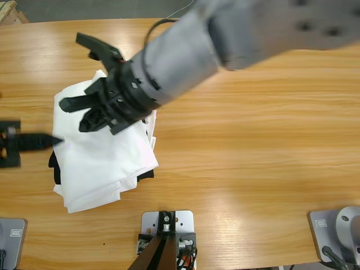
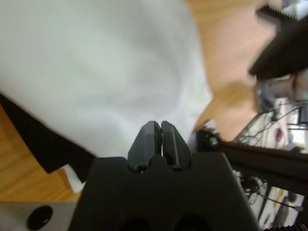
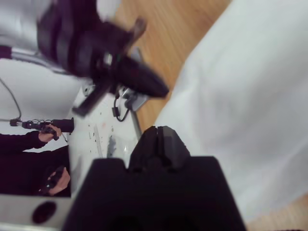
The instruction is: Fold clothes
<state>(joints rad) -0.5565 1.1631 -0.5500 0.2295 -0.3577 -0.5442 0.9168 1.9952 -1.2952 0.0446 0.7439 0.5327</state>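
Observation:
The white T-shirt lies roughly folded on the left half of the wooden table, wrinkled, with layered edges at its front. My left gripper reaches in from the left edge, jaws shut, its tip at the shirt's left border. In the left wrist view its shut jaws point onto the white fabric. My right gripper comes down from the upper right and hovers over the shirt's upper left part. Its jaws look shut beside the white fabric, with nothing seen between them.
A black garment lies under the shirt, peeking out at its left and front right, and shows as a dark strip in the left wrist view. A person's dark sleeves appear beyond the table.

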